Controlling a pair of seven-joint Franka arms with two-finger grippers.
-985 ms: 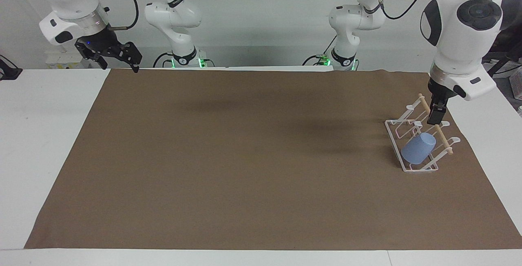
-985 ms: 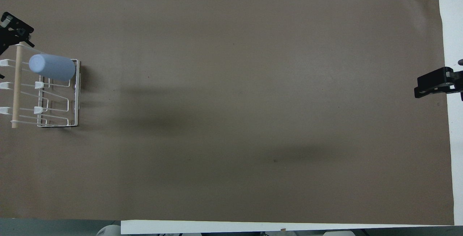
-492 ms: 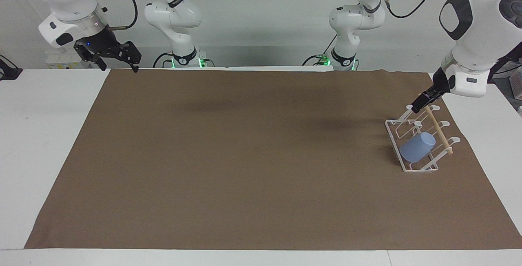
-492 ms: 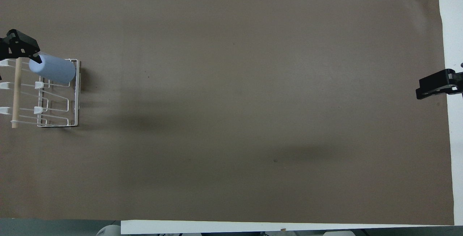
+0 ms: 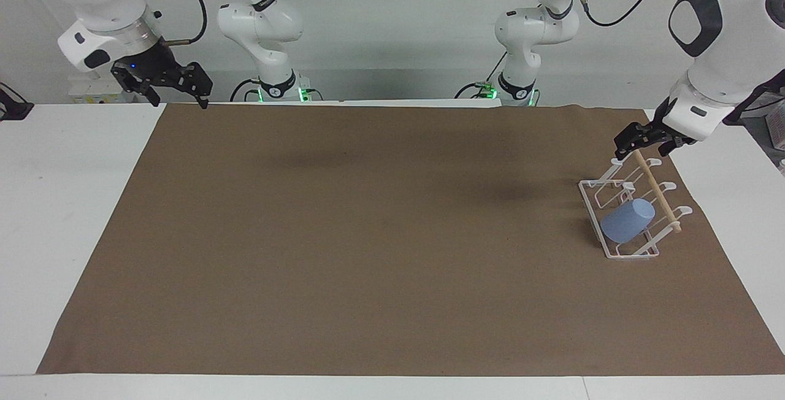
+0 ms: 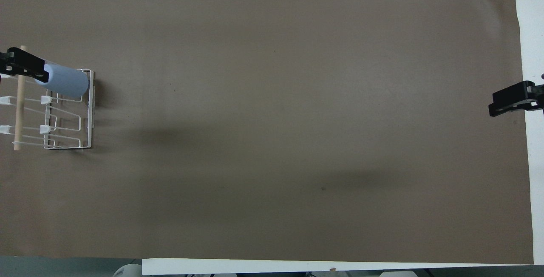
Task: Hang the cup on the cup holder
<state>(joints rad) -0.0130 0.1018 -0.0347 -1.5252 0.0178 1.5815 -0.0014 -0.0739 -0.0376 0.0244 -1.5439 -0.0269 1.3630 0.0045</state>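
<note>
The cup (image 5: 625, 221) sits mouth-down on a slanted prong of the cup holder (image 5: 595, 207), at the left arm's end of the worktop (image 5: 368, 253) — by this showing the hanging step looks complete. The left end effector (image 5: 641, 140), released and empty, is raised over the rod end of the cup holder, apart from the cup. The right end effector (image 5: 178, 84), also spread and empty, waits over its own end of the worktop. What remains is probably a clear retreat — upward, without snagging the wooden rod (image 5: 656, 190).
</note>
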